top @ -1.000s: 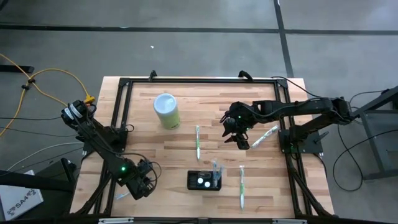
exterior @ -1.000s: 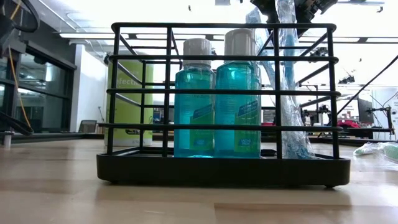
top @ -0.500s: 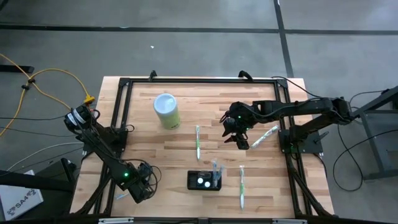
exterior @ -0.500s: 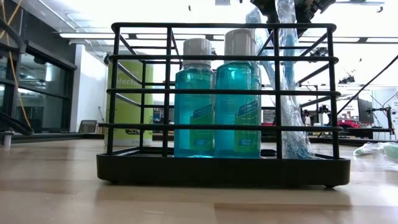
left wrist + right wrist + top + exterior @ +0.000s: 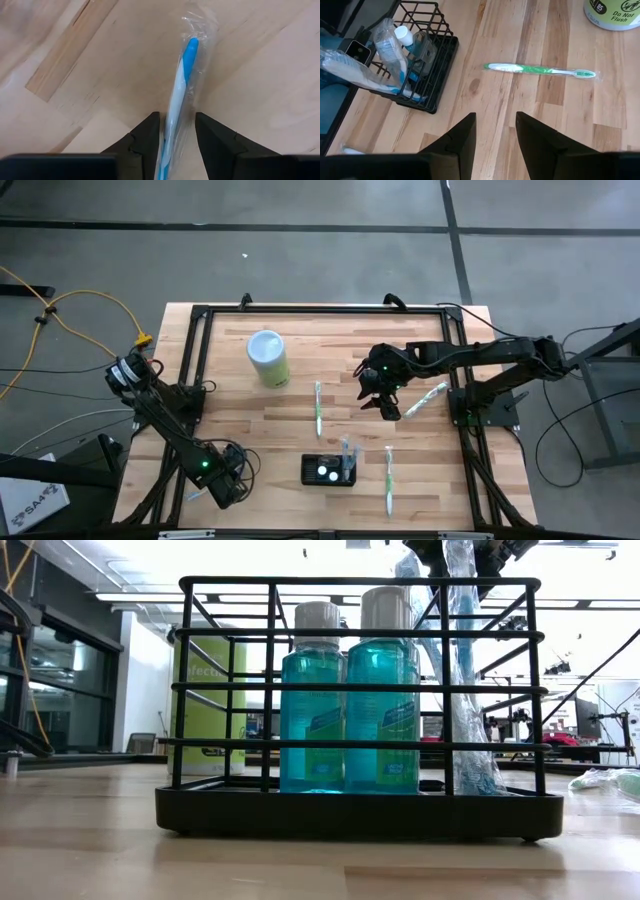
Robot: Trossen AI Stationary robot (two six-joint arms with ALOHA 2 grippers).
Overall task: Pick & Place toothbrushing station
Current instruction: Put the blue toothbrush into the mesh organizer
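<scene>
Left gripper: low at the near left corner of the pale wooden table, its two dark fingers parted narrowly on either side of a blue-and-white toothbrush in a clear plastic sleeve. The sleeve lies flat on the wood and runs out from between the fingers; whether the fingers press it cannot be told.

Right gripper: held above the middle-right of the table, fingers apart with nothing between them, bare wood under the gap.

Toothbrushing station: small black wire-sided rectangular holder, standing at the near middle of the table, between the two grippers and touched by neither. It holds two blue liquid bottles with whitish caps standing upright side by side, and wrapped toothbrushes that lean out above its rim.

Green-and-white wrapped toothbrush: flat on the table, beyond the station, just left of the right gripper.

Second green wrapped toothbrush: flat on the table, just right of the station.

Third wrapped toothbrush: at an angle by the right edge of the table.

Pale green cylinder with a whitish top: upright toward the far left of the table, well apart from the station.
</scene>
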